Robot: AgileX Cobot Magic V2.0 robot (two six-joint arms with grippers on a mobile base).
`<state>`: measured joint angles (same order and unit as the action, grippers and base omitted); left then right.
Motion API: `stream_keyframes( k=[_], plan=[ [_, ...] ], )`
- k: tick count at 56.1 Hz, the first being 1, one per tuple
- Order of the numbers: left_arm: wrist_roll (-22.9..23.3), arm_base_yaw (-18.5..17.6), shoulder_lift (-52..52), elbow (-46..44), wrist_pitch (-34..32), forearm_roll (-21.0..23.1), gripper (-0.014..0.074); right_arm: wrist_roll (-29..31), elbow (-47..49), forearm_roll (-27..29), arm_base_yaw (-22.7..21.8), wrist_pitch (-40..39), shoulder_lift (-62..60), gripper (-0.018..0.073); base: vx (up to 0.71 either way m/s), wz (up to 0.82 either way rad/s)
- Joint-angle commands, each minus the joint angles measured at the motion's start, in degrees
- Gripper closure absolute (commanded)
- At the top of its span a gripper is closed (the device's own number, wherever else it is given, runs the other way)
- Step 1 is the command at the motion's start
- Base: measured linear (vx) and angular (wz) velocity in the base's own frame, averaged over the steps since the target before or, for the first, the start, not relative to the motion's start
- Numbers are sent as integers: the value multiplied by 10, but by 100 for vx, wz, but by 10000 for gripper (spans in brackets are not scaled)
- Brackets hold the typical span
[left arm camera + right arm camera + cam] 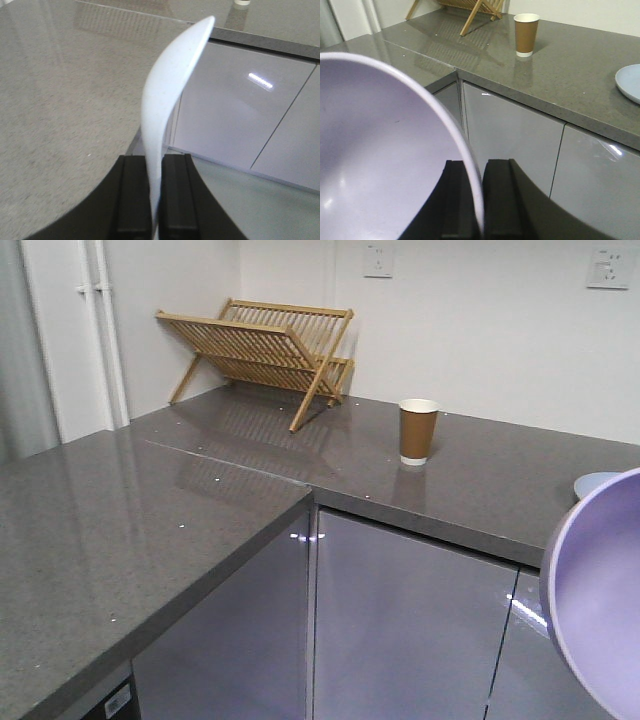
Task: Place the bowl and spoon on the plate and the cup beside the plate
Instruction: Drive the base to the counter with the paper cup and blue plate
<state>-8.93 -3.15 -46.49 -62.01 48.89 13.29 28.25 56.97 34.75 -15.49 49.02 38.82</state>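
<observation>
Only the left wrist view shows the 1 spoon (170,100), clamped upright in the left gripper (155,197). The right wrist view shows the right gripper (476,200) pinching the rim of the 1 bowl (380,150), held in the air. 1 cup (526,34) and 1 plate (629,82) sit well apart on the counter (570,85).

I see a grey speckled L-shaped countertop (150,510) running from 9 to 3 o'clock, glossy grey cabinet doors (400,620) at 6, a slatted wooden dish rack (262,350) at 11, white walls (480,330) behind, wall sockets (378,260) at 12 and 2, light glinting on the cabinet fronts
</observation>
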Motion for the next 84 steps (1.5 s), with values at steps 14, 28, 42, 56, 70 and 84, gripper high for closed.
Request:
stream_keyframes(
  k=[14,28,42,56,70,84],
  plan=[
    [1,0,2,-16,-43,12,596,2,15,20,-3,-44,3,568,11,-37],
    [1,0,2,-16,-43,12,596,2,15,20,-3,-44,3,568,18,-41],
    [1,0,2,-16,-43,12,596,2,15,20,-3,-44,2,568,27,-28],
    [1,0,2,-16,-43,12,596,2,15,20,-3,-44,2,568,36,-12],
    [1,0,2,-16,-43,12,596,2,15,20,-3,-44,2,568,42,-8],
    [1,0,2,-16,-43,12,596,2,15,20,-3,-44,2,568,42,-14]
  ],
)
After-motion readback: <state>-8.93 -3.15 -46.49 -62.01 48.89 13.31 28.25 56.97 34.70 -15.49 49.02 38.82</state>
